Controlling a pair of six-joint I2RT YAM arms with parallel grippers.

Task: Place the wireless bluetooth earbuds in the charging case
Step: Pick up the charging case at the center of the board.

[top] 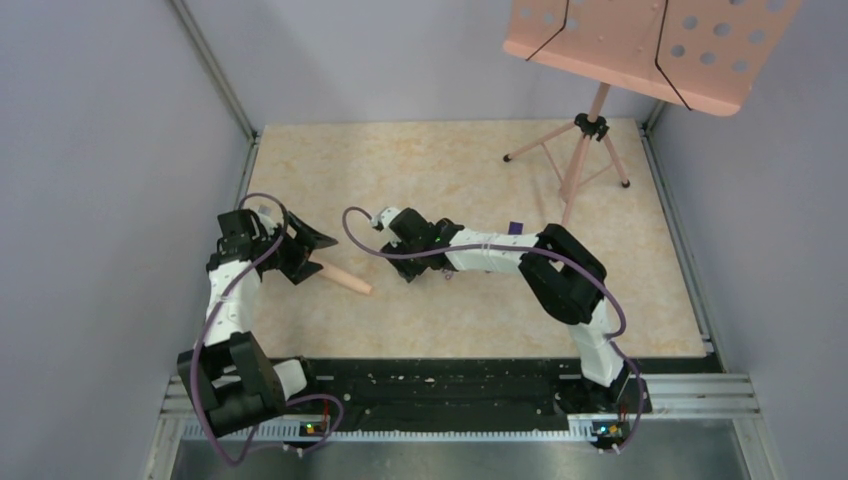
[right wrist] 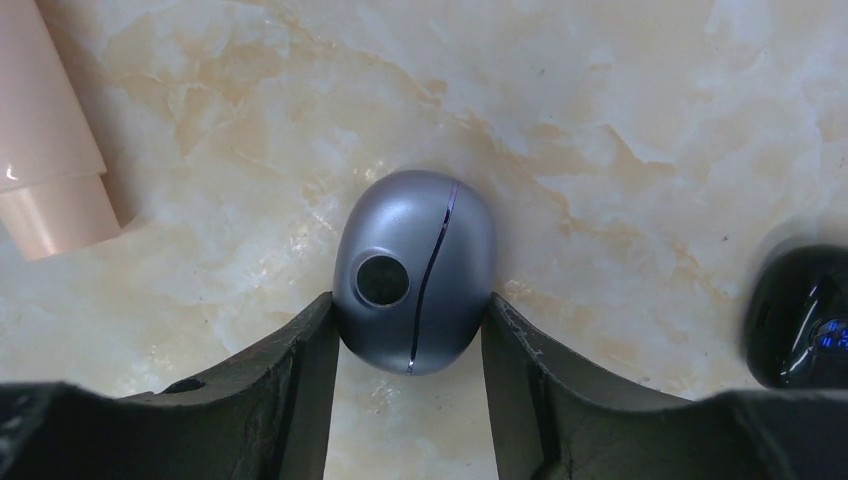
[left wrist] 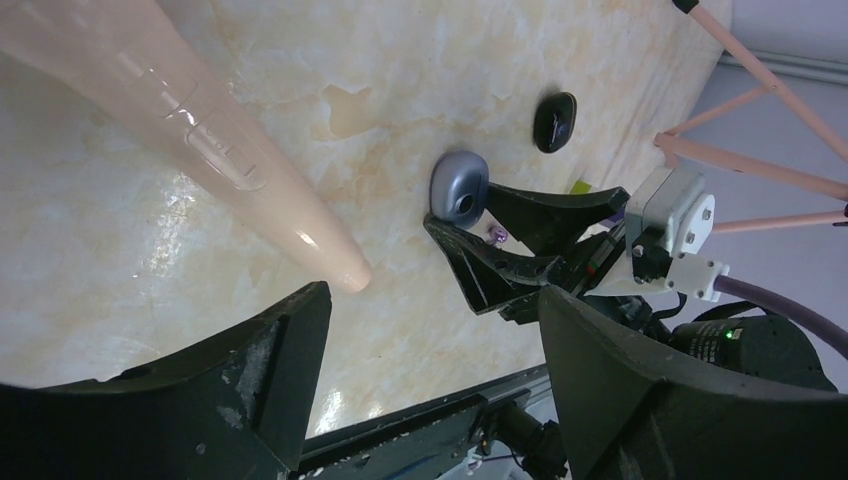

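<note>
The grey egg-shaped charging case (right wrist: 415, 285) lies shut on the marble table top. My right gripper (right wrist: 410, 330) has one finger touching each side of it. The case also shows in the left wrist view (left wrist: 460, 188), between the right gripper's fingers (left wrist: 480, 265). A tiny pale purple bud (left wrist: 497, 235) lies just behind those fingers. The other earbuds are hidden. From above, the right gripper (top: 408, 268) covers the case. My left gripper (left wrist: 430, 310) is open and empty, a short way left of the case (top: 312, 250).
A black oval case (left wrist: 555, 120) lies beyond the grey one, at the right edge of the right wrist view (right wrist: 800, 315). A peach tapered rod (top: 345, 277) lies between the grippers. A peach music stand (top: 585, 150) stands at the back right. A purple block (top: 516, 228) peeks out behind the right arm.
</note>
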